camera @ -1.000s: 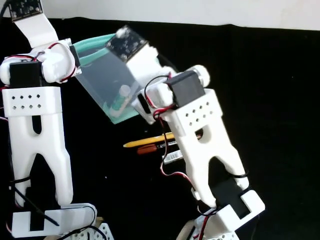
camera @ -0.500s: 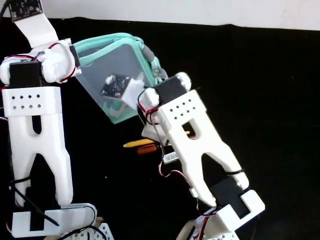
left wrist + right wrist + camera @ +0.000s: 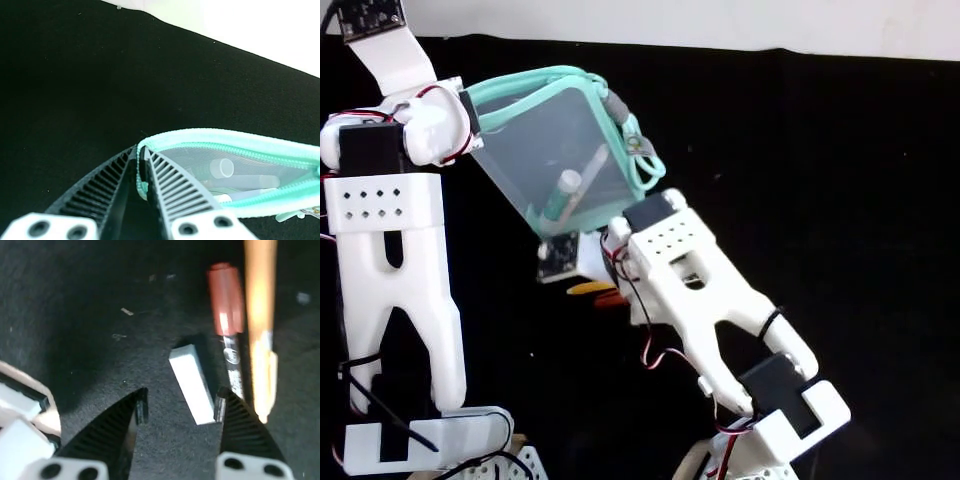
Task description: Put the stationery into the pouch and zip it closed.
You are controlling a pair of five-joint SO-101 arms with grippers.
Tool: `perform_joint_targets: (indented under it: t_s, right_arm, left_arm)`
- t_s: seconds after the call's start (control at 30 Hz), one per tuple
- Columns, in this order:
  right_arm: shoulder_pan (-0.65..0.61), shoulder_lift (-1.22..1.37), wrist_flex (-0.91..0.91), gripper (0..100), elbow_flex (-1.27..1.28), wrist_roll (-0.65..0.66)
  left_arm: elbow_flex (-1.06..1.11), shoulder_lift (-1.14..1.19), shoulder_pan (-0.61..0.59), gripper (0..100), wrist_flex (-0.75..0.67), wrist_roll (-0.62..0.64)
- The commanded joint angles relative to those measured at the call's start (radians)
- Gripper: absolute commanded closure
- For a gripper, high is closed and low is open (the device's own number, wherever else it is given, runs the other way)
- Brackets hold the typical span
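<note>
The clear pouch (image 3: 555, 150) with a mint-green zipper edge hangs tilted above the black table, and my left gripper (image 3: 141, 172) is shut on its rim at one end. The pouch (image 3: 240, 165) is unzipped, with a white cylindrical item (image 3: 222, 168) inside it; that item (image 3: 565, 195) shows through the clear wall. My right gripper (image 3: 180, 407) is open low over the table, its fingers on either side of a white eraser (image 3: 192, 382). Beside the eraser lie a red-capped pen (image 3: 227, 325) and an orange pencil (image 3: 261, 325). The pencil tip (image 3: 582, 288) peeks from under the right arm.
The black cloth (image 3: 840, 180) covers the table, with open room to the right. The left arm's white base (image 3: 390, 300) stands at the left. A pale block (image 3: 20, 415) sits near the right gripper.
The right arm has swung down from in front of the pouch to the table, now covering most of the pen and pencil. The left arm and pouch have held still.
</note>
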Motion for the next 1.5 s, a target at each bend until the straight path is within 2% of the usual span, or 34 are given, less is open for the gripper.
perform_joint_targets:
  t_s: [0.0,0.43,0.5,0.67,0.87,1.17,1.47]
  right_arm:
    - [0.004,-0.039,-0.053,77.9,0.061,0.086]
    - [0.010,0.179,-0.205,78.2,0.084,0.160]
    - [0.010,0.200,-0.228,82.1,0.084,0.155]
    - [0.012,0.217,-0.260,99.8,0.084,0.149]
    - [0.038,0.213,-0.260,99.3,0.076,0.115]
    - [0.097,0.165,-0.245,99.2,-0.102,-0.160]
    - [0.094,-0.068,-0.148,99.2,-0.108,-0.278]
  left_arm:
    - [0.045,0.018,0.005,99,0.011,-0.006]
    - [0.045,0.018,0.005,99,0.012,-0.006]
    - [0.058,0.016,0.005,99,0.011,-0.006]
    - [0.082,0.016,0.005,99,0.005,-0.006]
    - [0.082,0.016,0.005,99,0.005,-0.006]
    - [0.081,0.016,0.005,99,0.003,-0.005]
    - [0.081,0.016,0.005,99,0.003,-0.005]
